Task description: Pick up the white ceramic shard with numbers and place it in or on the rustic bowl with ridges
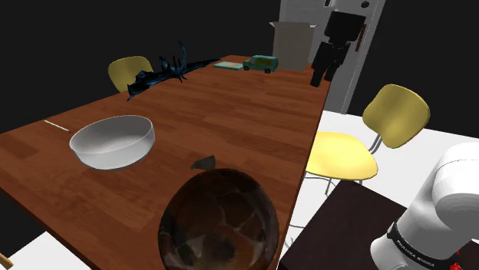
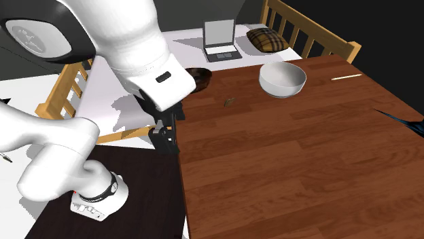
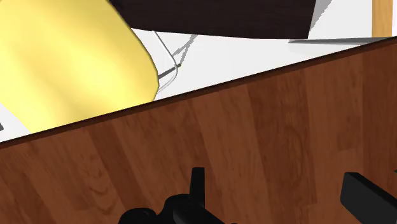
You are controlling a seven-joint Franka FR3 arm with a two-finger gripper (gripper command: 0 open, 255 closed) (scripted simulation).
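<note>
Brown bowl (image 1: 219,222) is sitting closest, and the little shard (image 1: 203,162) is lying on the surface (image 1: 253,115) near its rim, not far from the white bowl (image 1: 113,142). The hand (image 2: 166,139) is hanging open by the surface's edge, holding nothing, well apart from the shard. It should be moving over the shard, then dropping straight down, keeping fingers (image 3: 198,188) off the bowl.

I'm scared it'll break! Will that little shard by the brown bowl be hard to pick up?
Probably fiddly: the shard looks thin and low on the table. It is tiny beside the brown bowl, so likely light. Its edges look angular, so pushed it should slide, not roll.
</note>
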